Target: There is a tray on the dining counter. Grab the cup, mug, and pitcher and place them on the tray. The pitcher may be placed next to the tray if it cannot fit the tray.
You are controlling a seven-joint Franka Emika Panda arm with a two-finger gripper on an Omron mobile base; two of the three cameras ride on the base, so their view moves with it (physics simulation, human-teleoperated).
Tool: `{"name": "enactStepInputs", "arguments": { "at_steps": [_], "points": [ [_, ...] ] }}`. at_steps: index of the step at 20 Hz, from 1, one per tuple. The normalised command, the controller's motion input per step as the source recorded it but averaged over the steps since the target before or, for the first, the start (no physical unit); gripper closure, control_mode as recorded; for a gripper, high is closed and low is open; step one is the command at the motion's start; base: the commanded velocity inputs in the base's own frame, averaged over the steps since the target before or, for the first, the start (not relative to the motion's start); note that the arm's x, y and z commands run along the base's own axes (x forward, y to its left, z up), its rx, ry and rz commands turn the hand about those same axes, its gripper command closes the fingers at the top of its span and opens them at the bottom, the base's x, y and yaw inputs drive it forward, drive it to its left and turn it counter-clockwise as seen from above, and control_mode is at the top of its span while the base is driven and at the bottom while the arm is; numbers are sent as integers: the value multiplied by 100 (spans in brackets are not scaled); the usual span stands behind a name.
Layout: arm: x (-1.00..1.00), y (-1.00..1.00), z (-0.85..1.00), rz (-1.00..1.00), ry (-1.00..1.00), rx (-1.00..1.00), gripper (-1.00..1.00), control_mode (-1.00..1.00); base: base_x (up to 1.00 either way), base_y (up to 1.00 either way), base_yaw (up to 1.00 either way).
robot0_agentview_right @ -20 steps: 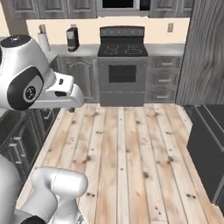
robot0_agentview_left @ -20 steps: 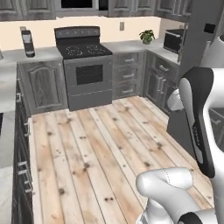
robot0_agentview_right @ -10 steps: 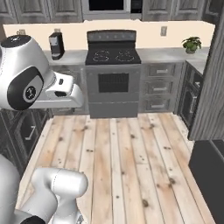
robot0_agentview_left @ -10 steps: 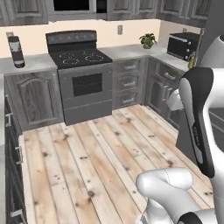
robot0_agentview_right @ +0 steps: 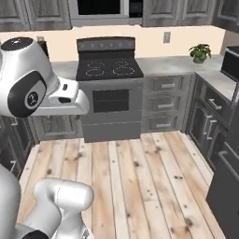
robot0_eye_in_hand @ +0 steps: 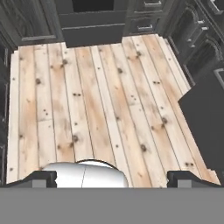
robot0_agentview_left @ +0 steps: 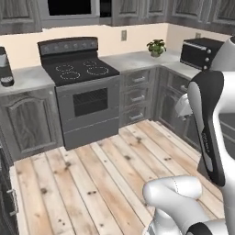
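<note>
Here the gripper hangs wide open and empty above the wooden floor, its fingertips far apart. Ahead stands a dark stove, with a potted plant and microwave on the countertop beside it.

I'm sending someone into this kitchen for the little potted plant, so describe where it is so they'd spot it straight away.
Start at the dark stove against the back wall and follow the grey countertop to its right, toward the corner. The potted plant stands there near the wall, just before the black microwave. It is the one leafy green thing among grey cabinets and dark appliances.
</note>
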Motion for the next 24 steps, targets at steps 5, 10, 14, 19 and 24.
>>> {"name": "enactStepInputs", "arguments": {
  "at_steps": [5,10,14,19,24],
  "points": [
    [0,0,0,0,0,0,-100,100,100,17,-34],
    [0,0,0,0,0,0,-100,100,84,14,-40],
    [0,0,0,0,0,0,-100,100,65,25,-40],
    [0,0,0,0,0,0,-100,100,47,52,-43],
    [0,0,0,0,0,0,-100,100,43,79,-50]
  ]
}}
